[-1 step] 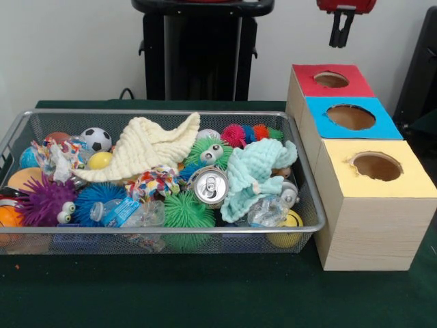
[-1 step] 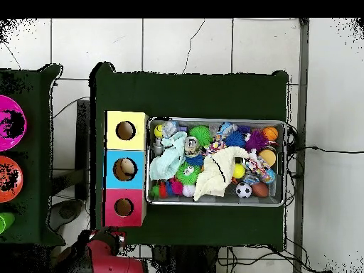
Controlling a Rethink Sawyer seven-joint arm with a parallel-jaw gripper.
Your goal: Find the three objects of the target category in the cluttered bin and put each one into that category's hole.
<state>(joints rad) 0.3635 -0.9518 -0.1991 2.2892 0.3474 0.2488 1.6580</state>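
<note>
From the front I see my claw (image 1: pixel 341 35) hanging high above the red box (image 1: pixel 332 80), touching nothing; how far it is open I cannot tell. From overhead only my red arm (image 2: pixel 106 252) shows, near that box, and each of the three boxes' holes. The bin (image 1: pixel 164 229) beside the boxes is packed: cream cloth (image 1: pixel 147 147), can (image 1: pixel 209 186), soccer ball (image 1: pixel 96 139), spiky balls.

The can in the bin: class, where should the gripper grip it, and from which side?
Grip the can across its round sides, coming from above. It lies tilted, silver top facing the front, among the toys; its upper side looks exposed, while the mint cloth crowds one flank.
</note>
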